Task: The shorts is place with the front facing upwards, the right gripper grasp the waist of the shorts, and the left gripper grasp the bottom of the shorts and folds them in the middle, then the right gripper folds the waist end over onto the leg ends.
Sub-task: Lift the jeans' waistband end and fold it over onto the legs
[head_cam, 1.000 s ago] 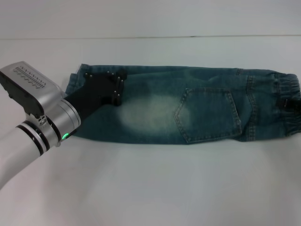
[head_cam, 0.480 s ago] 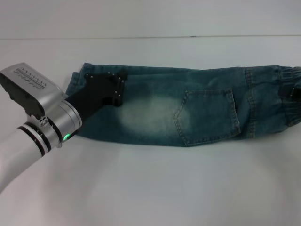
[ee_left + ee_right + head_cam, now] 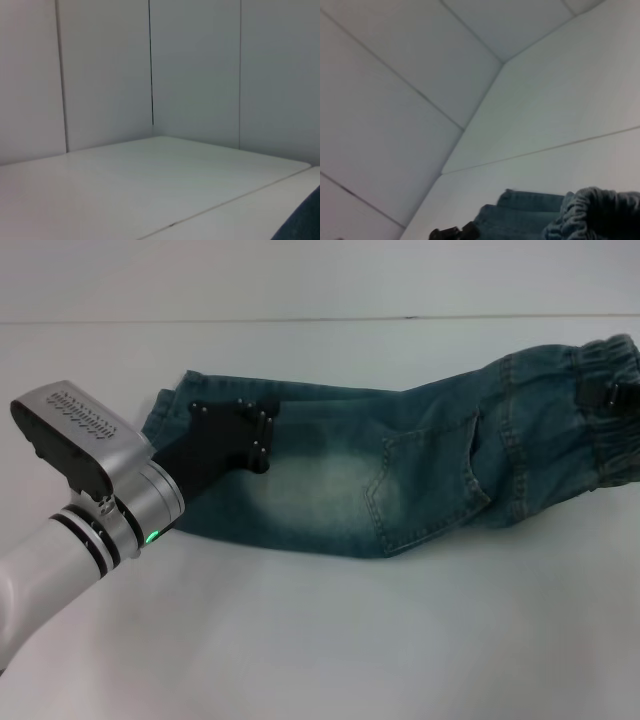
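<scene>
My right gripper [image 3: 622, 398], upper right, is pinching the waist of the shorts [image 3: 608, 368] for folding; my left gripper [image 3: 255, 435] is pinning the leg ends [image 3: 165, 410], its spread unclear.

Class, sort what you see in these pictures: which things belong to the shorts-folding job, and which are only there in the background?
Part of the job:
shorts
waistband, lifted at the right
leg hems
left gripper, on the shorts near the hems
right gripper, at the waistband

Only there:
white table
wall panels
</scene>
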Tool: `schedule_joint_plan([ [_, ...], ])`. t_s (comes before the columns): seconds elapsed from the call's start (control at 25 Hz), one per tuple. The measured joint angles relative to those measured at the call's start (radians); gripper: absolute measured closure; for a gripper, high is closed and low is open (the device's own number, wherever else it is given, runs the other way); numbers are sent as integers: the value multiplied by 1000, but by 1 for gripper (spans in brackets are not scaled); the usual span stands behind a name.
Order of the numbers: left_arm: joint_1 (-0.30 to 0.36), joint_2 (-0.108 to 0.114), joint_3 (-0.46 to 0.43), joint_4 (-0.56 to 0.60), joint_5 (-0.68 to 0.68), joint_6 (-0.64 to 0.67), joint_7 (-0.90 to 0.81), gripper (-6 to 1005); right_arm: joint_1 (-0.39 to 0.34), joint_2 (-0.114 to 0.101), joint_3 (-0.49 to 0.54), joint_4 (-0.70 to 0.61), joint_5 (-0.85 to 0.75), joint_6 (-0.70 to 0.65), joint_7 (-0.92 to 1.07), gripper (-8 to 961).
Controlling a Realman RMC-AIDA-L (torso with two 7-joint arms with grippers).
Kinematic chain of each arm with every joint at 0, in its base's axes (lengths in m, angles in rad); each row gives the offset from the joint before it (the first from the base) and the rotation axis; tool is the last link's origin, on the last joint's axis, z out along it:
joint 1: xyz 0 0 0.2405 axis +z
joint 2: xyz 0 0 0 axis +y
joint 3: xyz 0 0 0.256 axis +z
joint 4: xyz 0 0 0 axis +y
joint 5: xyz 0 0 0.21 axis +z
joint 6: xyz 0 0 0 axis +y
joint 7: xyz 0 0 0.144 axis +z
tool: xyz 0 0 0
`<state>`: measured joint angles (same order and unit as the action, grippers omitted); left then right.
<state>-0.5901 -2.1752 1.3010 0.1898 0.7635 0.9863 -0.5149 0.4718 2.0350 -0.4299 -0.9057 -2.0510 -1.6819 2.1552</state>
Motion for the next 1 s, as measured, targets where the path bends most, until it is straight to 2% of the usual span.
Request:
schedule_joint_plan([
  [0.16,-9,0,8,-14,-22,20,1,998,23,11,-7,-74,8,-55,51,842],
  [0.56,-54,0,79,-59,-26,19,3,997,111,11,-25,-182,58,-169,135,844],
  [0.88,-57,0,154,-59,-25,30,-18,997,222,-25,-77,-182,60,-150,172,843],
  [1.0,-53,0,187,-57,-25,43,-45,997,271,-31,-106,-183,61,-130,184,843],
])
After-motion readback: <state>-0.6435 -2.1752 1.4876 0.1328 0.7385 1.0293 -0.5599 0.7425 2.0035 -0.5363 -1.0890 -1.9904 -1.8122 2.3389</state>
